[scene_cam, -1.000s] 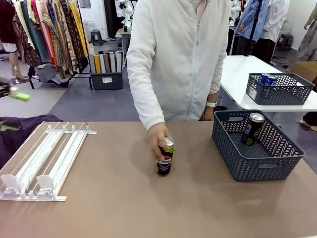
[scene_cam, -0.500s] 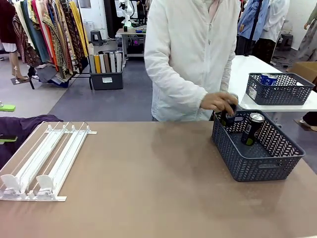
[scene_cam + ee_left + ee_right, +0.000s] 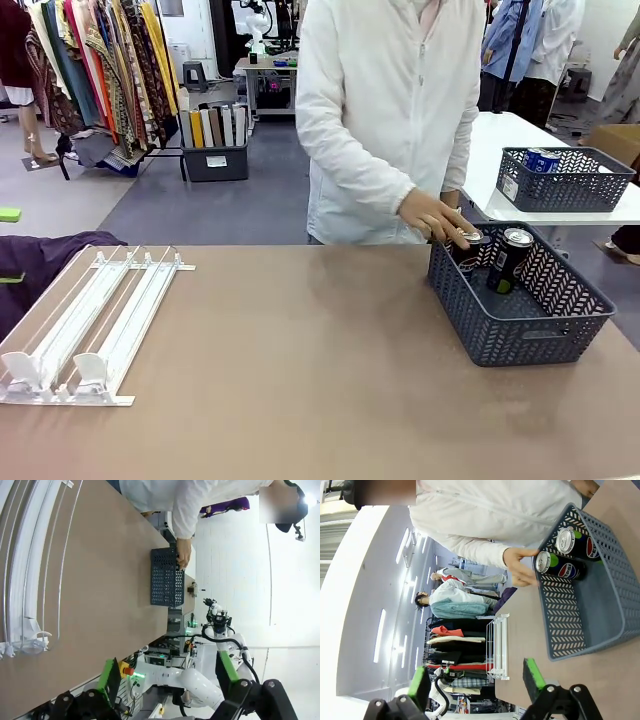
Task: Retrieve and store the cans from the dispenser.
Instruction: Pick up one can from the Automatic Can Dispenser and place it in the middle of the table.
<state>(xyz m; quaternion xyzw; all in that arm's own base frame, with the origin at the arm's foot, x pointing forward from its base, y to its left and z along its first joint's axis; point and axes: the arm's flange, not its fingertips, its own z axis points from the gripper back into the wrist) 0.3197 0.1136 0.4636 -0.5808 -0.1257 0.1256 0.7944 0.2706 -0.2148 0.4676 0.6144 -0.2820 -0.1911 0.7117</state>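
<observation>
Second can (image 3: 468, 250) newly set into basket (image 3: 520, 335) by hand (image 3: 430, 216); dispenser (image 3: 90, 325) empty; left gripper (image 3: 167, 677) and right gripper (image 3: 475, 677) parted, idle.

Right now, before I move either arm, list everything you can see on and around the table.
cans: two, black and yellow-green, upright in the near basket
basket: one, dark grey mesh, table's right side
dispenser: one, white wire rack, table's left side, no cans in its lanes
table: one, brown top
far basket: one, dark grey, on the white table behind, a blue can inside
purple cloth: one, left edge
person's hand: one, on the nearer-left can's top
left gripper: green pads apart, open
right gripper: green pads apart, open
</observation>
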